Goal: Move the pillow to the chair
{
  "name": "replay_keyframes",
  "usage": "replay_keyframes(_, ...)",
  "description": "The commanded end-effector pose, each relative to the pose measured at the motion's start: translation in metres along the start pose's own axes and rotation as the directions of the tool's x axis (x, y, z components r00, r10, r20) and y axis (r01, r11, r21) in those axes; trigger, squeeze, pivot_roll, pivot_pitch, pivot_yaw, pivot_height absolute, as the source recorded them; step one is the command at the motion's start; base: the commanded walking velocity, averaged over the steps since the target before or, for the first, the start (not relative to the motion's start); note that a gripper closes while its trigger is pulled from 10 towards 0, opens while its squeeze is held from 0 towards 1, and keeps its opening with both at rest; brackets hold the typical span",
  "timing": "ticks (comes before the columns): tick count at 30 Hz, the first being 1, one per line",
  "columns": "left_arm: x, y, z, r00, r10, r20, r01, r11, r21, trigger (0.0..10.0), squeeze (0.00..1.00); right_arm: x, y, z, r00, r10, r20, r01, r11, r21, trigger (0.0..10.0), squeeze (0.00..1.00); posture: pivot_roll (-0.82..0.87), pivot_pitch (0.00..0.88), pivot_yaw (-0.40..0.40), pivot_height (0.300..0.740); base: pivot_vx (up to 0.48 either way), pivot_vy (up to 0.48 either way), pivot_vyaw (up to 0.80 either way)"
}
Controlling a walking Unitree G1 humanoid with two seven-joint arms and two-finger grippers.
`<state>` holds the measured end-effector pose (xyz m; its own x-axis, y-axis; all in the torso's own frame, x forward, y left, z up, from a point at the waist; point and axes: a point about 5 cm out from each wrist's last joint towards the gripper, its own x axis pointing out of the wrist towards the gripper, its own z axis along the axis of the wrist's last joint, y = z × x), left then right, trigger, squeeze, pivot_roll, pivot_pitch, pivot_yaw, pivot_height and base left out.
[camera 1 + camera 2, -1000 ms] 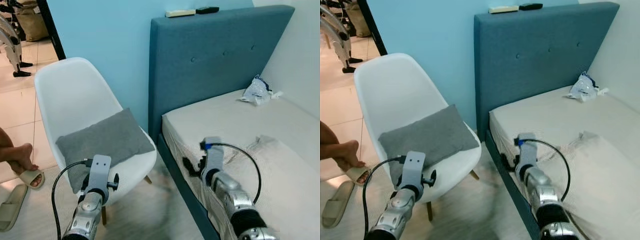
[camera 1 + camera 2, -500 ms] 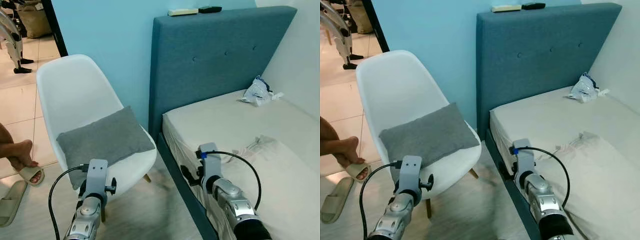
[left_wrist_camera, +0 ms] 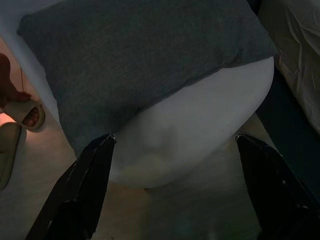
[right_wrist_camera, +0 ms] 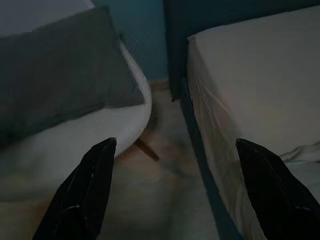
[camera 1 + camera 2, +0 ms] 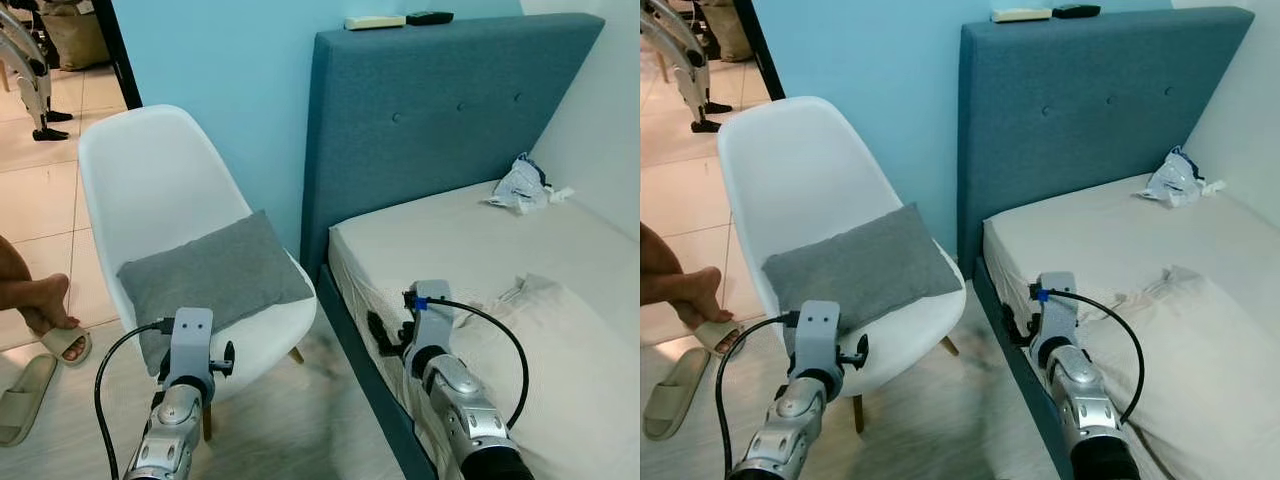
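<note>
Pale tiled floor (image 5: 40, 215) runs along the far left, where a person's bare foot (image 5: 45, 305) rests on a beige slipper (image 5: 62, 343), with a second slipper (image 5: 22, 398) just beside it. Next comes the white moulded plastic chair (image 5: 150, 180) against a light blue wall (image 5: 230, 90). The grey fabric pillow (image 5: 210, 285) already lies flat on its seat, one corner reaching the seat's right edge — so the task looks complete as things stand.

Below the chair, the left gripper (image 3: 172, 145) hovers in front of the seat's front edge, its two black fingers (image 3: 85, 185) spread wide with nothing between them. To its right, the right gripper (image 4: 172, 145) hangs over the floor gap between the chair and the teal upholstered bed frame (image 5: 440, 100), fingers likewise parted and empty.

Judging by its look, the pillow is light, soft and floppy — it would sag if taken by one corner, so a pinch on each short edge would suit it best should it need straightening.

Further right, the cream mattress (image 5: 480, 240) carries a crumpled white plastic bag (image 5: 520, 185) near the headboard and rumpled bedding (image 5: 560, 340) nearer the robot.
</note>
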<state>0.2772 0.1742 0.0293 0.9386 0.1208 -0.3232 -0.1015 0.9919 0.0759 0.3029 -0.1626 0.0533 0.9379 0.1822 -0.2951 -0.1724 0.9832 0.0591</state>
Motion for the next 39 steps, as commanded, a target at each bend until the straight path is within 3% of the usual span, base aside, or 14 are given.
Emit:
replay_keyframes(1, -0.004, -0.001, -0.005, 1.000, -0.010, -0.029, 0.009, 1.000, -0.023, 10.0, 0.00, -0.002, 0.003, -0.010, 0.999, 0.021, -0.042, -0.021, 1.000, 0.006, 10.0, 0.00, 0.00, 0.116, -0.073, 0.740, 0.000, 0.000, 0.00)
replay_keyframes(2, -0.004, -0.001, -0.005, 1.000, -0.010, -0.029, 0.009, 1.000, -0.023, 10.0, 0.00, -0.002, 0.003, -0.010, 0.999, 0.021, -0.042, -0.021, 1.000, 0.006, 10.0, 0.00, 0.00, 0.116, -0.073, 0.740, 0.000, 0.000, 0.00)
replay_keyframes(3, -0.005, -0.001, -0.005, 0.999, -0.016, -0.038, 0.014, 0.999, -0.037, 10.0, 0.00, -0.002, 0.003, -0.011, 0.999, 0.001, -0.041, 0.002, 0.996, 0.084, 10.0, 0.00, 0.01, 0.111, -0.076, 0.740, 0.000, 0.000, 0.00)
replay_keyframes(5, -0.007, -0.002, -0.005, 0.999, -0.025, -0.039, 0.023, 0.999, -0.044, 10.0, 0.00, -0.002, 0.004, -0.010, 0.999, 0.003, -0.034, 0.000, 0.996, 0.089, 10.0, 0.00, 0.01, 0.106, -0.078, 0.740, 0.000, 0.000, 0.00)
replay_keyframes(8, -0.007, 0.000, -0.004, 0.999, -0.020, -0.040, 0.019, 0.999, -0.026, 10.0, 0.00, -0.001, 0.008, -0.009, 0.999, 0.021, -0.031, -0.019, 0.998, 0.056, 10.0, 0.00, 0.02, 0.102, -0.080, 0.740, 0.000, 0.000, 0.00)
replay_keyframes(9, -0.006, 0.001, -0.002, 1.000, -0.013, -0.029, 0.013, 1.000, 0.004, 10.0, 0.00, 0.000, 0.010, -0.007, 0.999, 0.014, -0.028, -0.014, 1.000, 0.008, 10.0, 0.00, 0.02, 0.100, -0.080, 0.740, 0.000, 0.000, 0.00)
replay_keyframes(12, -0.005, 0.000, -0.003, 0.999, -0.029, -0.043, 0.029, 0.999, -0.016, 10.0, 0.00, 0.003, 0.015, -0.002, 1.000, 0.021, 0.004, -0.021, 0.998, -0.058, 10.0, 0.00, 0.02, 0.099, -0.073, 0.740, 0.000, 0.000, 0.00)
replay_keyframes(21, -0.007, -0.006, -0.001, 0.999, -0.040, -0.028, 0.040, 0.999, -0.003, 10.0, 0.00, 0.005, 0.011, 0.000, 1.000, -0.030, 0.000, 0.030, 0.996, -0.087, 10.0, 0.00, 0.01, 0.103, -0.078, 0.740, 0.000, 0.000, 0.00)
replay_keyframes(25, -0.006, -0.006, -0.009, 0.995, -0.026, -0.092, 0.028, 0.999, 0.021, 10.0, 0.00, 0.007, 0.005, 0.000, 0.999, -0.050, -0.010, 0.049, 0.996, -0.072, 10.0, 0.00, 0.01, 0.103, -0.077, 0.740, 0.000, 0.000, 0.00)
replay_keyframes(27, -0.005, -0.008, -0.008, 0.994, -0.040, -0.103, 0.042, 0.999, 0.017, 10.0, 0.00, 0.007, 0.003, -0.002, 0.999, -0.042, -0.024, 0.042, 0.999, -0.010, 10.0, 0.00, 0.01, 0.102, -0.076, 0.740, 0.000, 0.000, 0.00)
replay_keyframes(36, 0.001, -0.009, 0.001, 0.998, -0.012, -0.067, 0.014, 0.999, 0.028, 10.0, 0.00, 0.009, -0.003, -0.010, 0.994, -0.082, -0.075, 0.086, 0.995, 0.051, 10.0, 0.00, 0.00, 0.101, -0.076, 0.740, 0.000, 0.000, 0.00)
replay_keyframes(38, 0.002, -0.009, 0.000, 0.996, -0.008, -0.091, 0.010, 1.000, 0.017, 10.0, 0.00, 0.010, -0.002, -0.009, 0.994, -0.082, -0.073, 0.086, 0.995, 0.049, 10.0, 0.00, 0.00, 0.104, -0.073, 0.740, 0.000, 0.000, 0.00)
replay_keyframes(39, 0.002, -0.011, -0.001, 0.990, -0.043, -0.134, 0.036, 0.998, -0.048, 10.0, 0.00, 0.011, 0.001, -0.008, 0.996, -0.067, -0.066, 0.070, 0.997, 0.039, 10.0, 0.00, 0.00, 0.111, -0.066, 0.740, 0.000, 0.000, 0.00)
